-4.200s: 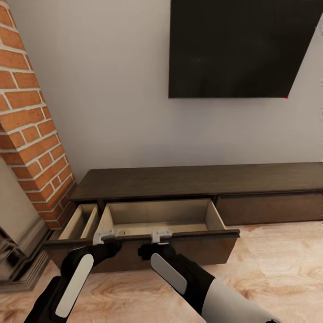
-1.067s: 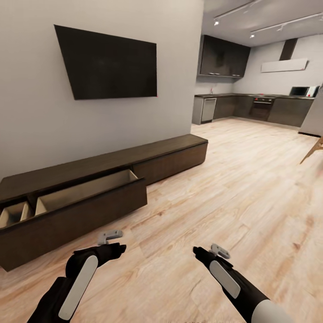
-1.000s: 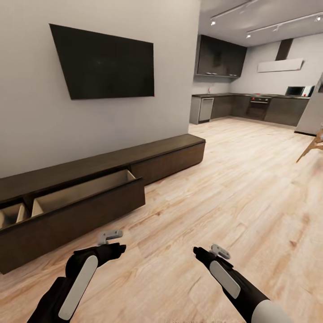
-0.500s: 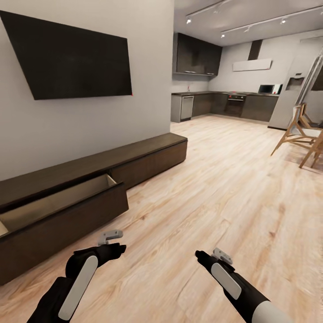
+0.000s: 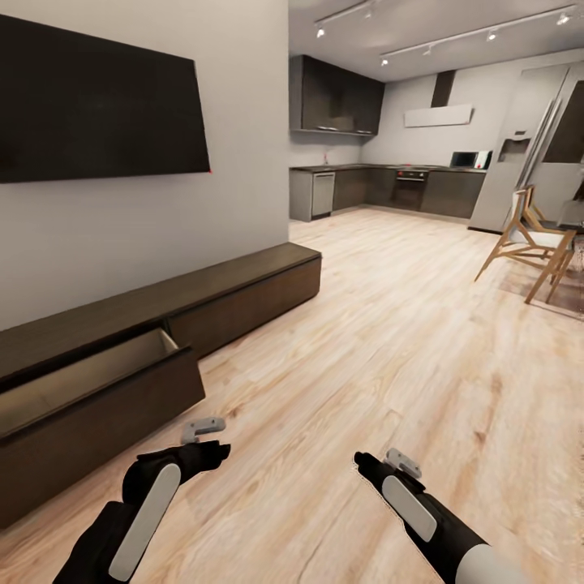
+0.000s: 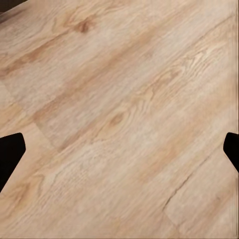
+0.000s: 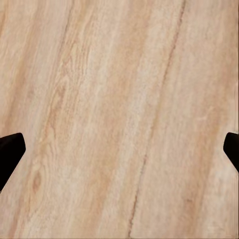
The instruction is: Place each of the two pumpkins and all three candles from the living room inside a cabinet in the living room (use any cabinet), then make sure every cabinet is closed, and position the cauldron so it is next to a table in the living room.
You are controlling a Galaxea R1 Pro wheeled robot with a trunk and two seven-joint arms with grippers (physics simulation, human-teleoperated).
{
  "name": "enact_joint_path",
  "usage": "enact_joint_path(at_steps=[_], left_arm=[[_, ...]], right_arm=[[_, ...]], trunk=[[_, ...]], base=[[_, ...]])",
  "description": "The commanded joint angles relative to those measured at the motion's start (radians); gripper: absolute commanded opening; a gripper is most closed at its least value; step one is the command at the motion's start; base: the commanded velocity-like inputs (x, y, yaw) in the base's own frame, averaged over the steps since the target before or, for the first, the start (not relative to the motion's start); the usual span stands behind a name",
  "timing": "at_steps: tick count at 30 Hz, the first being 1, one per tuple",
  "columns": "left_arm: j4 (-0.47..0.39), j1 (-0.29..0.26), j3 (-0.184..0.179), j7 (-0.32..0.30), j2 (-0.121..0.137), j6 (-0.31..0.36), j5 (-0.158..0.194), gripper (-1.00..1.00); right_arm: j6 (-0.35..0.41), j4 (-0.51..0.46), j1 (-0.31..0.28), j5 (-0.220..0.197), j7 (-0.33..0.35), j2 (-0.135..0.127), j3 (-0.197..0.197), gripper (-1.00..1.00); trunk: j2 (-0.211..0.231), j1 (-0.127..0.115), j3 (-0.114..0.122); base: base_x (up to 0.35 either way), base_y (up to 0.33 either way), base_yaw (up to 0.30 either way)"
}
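I see the cabinet (image 5: 162,316) along the wall under the TV (image 5: 97,105). Its long axis runs along that wall, from the near left of the head view away toward the kitchen (image 5: 381,182). One drawer (image 5: 89,405) of the cabinet stands pulled out at the near end, its front facing the floor (image 5: 389,341) side; the pale inside looks bare as far as I can see into it. The far sections of the cabinet sit flush.

My left hand (image 5: 207,436) hangs low over the floor, just out from the open drawer, apart from it. In the left wrist view the two dark fingertips (image 6: 11,154) sit at opposite edges with bare planks (image 6: 119,119) between: spread wide, gripping nothing.

My right hand (image 5: 381,464) hangs over the floor too, farther from the cabinet than the left. In the right wrist view its fingertips (image 7: 10,149) likewise stand wide apart over wood grain (image 7: 119,119), empty.

Beyond the cabinet's far end is the kitchen, with dark units and a fridge (image 5: 531,154). A wooden chair (image 5: 527,239) stands on the floor well away from the cabinet, near the fridge.
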Motion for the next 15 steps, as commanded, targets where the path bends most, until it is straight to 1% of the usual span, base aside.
enact_joint_path(at_steps=[1, 6, 10, 12, 15], left_arm=[[-0.001, -0.001, -0.002, 0.011, 0.001, 0.002, 0.01, 1.0], [-0.001, -0.001, -0.002, 0.011, 0.003, 0.002, 0.01, 1.0], [-0.001, 0.0, -0.002, 0.011, 0.003, 0.002, 0.01, 1.0], [-0.001, -0.001, -0.002, 0.01, 0.003, 0.002, 0.01, 1.0], [-0.001, -0.001, -0.002, 0.009, 0.004, 0.002, 0.01, 1.0]], right_arm=[[0.002, 0.0, -0.001, -0.003, -0.007, -0.001, 0.005, 1.0], [0.002, 0.004, -0.001, -0.003, -0.007, -0.001, 0.005, 1.0], [0.002, 0.007, -0.001, -0.003, -0.007, -0.001, 0.005, 1.0], [0.002, 0.009, -0.001, -0.003, -0.007, -0.001, 0.005, 1.0], [0.002, 0.011, -0.001, -0.003, -0.006, 0.0, 0.005, 1.0]], trunk=[[0.0, 0.0, -0.002], [0.0, 0.0, -0.006], [0.0, 0.0, -0.009], [0.0, 0.0, -0.011], [0.0, 0.0, -0.014]], base=[[0.259, -0.249, -0.18], [0.228, -0.255, -0.221], [0.109, -0.243, -0.236], [0.033, -0.122, -0.237], [0.008, -0.029, -0.239]])
